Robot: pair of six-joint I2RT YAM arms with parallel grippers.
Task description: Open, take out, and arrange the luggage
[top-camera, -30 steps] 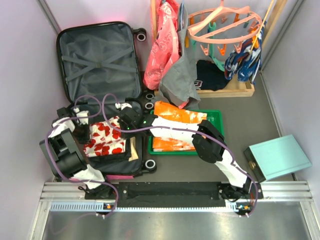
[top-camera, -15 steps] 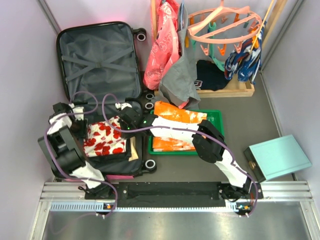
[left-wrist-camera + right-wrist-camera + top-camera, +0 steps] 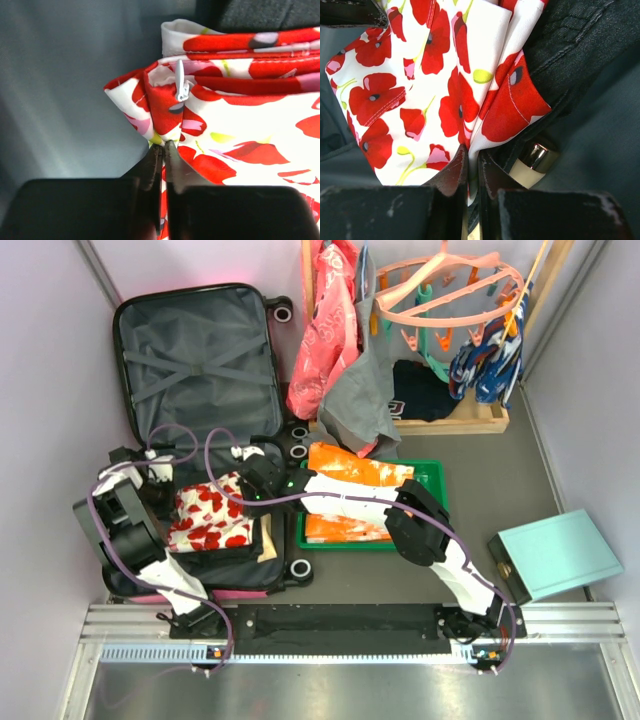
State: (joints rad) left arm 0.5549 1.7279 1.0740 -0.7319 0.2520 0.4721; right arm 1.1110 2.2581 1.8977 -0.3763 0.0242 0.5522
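The luggage (image 3: 195, 360), a hot-pink suitcase, lies open at the left, its dark grey strapped lid toward the back. In its near half lies a white garment with red poppies (image 3: 210, 512) on dark clothing. My left gripper (image 3: 160, 483) is at the garment's left edge. In the left wrist view it (image 3: 163, 147) is shut on a bunched corner of the poppy cloth (image 3: 240, 130), just below a small white zipper pull (image 3: 181, 82). My right gripper (image 3: 247, 483) is at the garment's right edge, where it (image 3: 472, 152) is shut on a fold of the same cloth (image 3: 435, 75).
Black denim (image 3: 570, 55) and a cream, metal-capped bottle (image 3: 532, 162) lie under the garment. A green tray (image 3: 435, 475) holding orange cloth (image 3: 355, 475) stands right of the suitcase. A teal flat box (image 3: 555, 552) lies at the right. Hanging clothes (image 3: 340, 350) and a peach hanger (image 3: 450, 290) fill the back.
My left gripper shifted to the garment's left edge, opened, then closed on its corner. The right arm has not moved.
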